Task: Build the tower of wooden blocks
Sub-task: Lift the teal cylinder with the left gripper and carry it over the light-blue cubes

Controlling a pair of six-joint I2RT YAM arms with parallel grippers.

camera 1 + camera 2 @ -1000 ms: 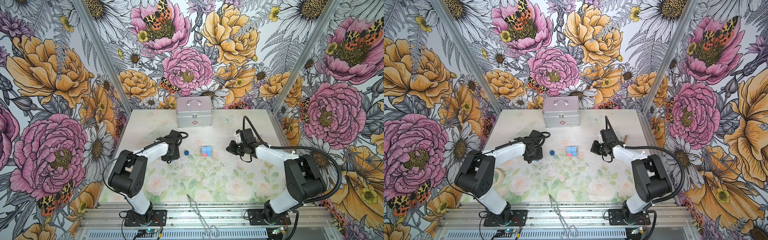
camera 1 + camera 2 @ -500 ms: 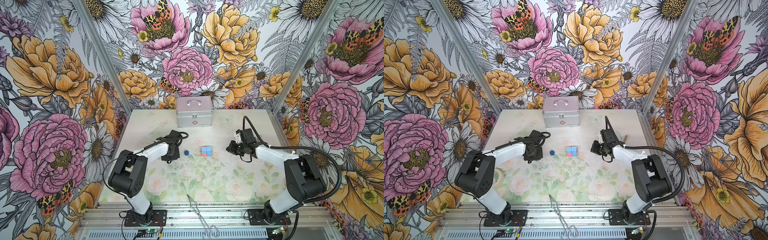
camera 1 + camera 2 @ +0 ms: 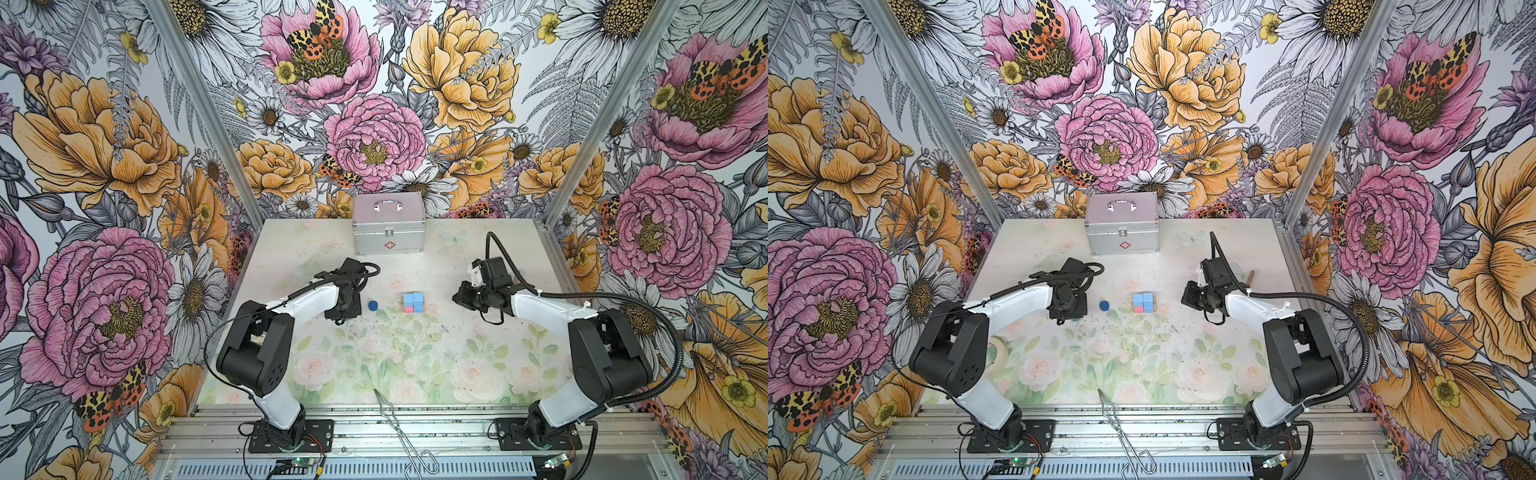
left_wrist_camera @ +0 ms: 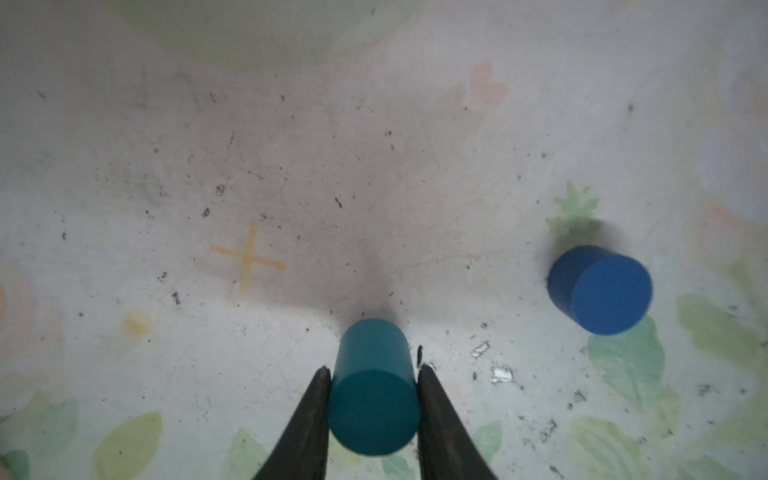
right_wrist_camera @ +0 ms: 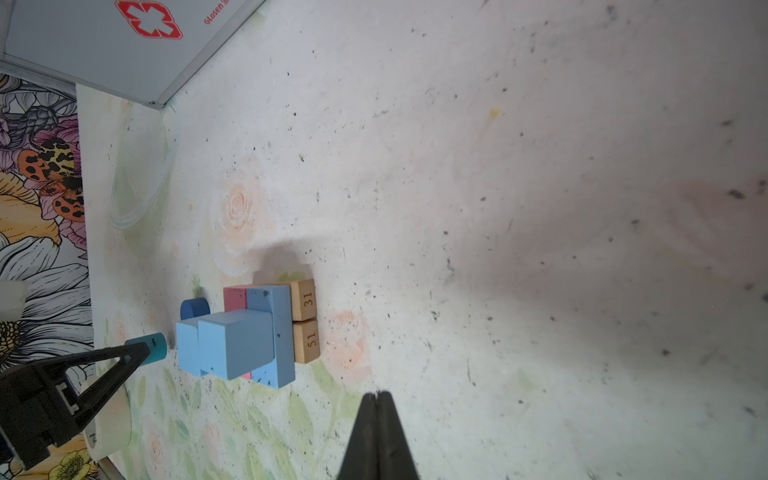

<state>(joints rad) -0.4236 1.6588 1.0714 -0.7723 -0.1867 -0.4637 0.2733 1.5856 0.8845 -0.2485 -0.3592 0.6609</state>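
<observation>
In both top views we see the left gripper (image 3: 343, 316) pointing down at the mat (image 3: 374, 365), the dark blue cylinder (image 3: 373, 306) just beside it, and the tower (image 3: 413, 302) standing between it and the right gripper (image 3: 458, 297). Over to the left wrist: the fingers (image 4: 309, 419) press either side of the teal cylinder (image 4: 374, 399), upright on the mat, so it is grasped. Right wrist now: we find the right gripper clenched on nothing, the tower ahead of its tips and well apart, two tan planks (image 5: 305, 320) at its base
</observation>
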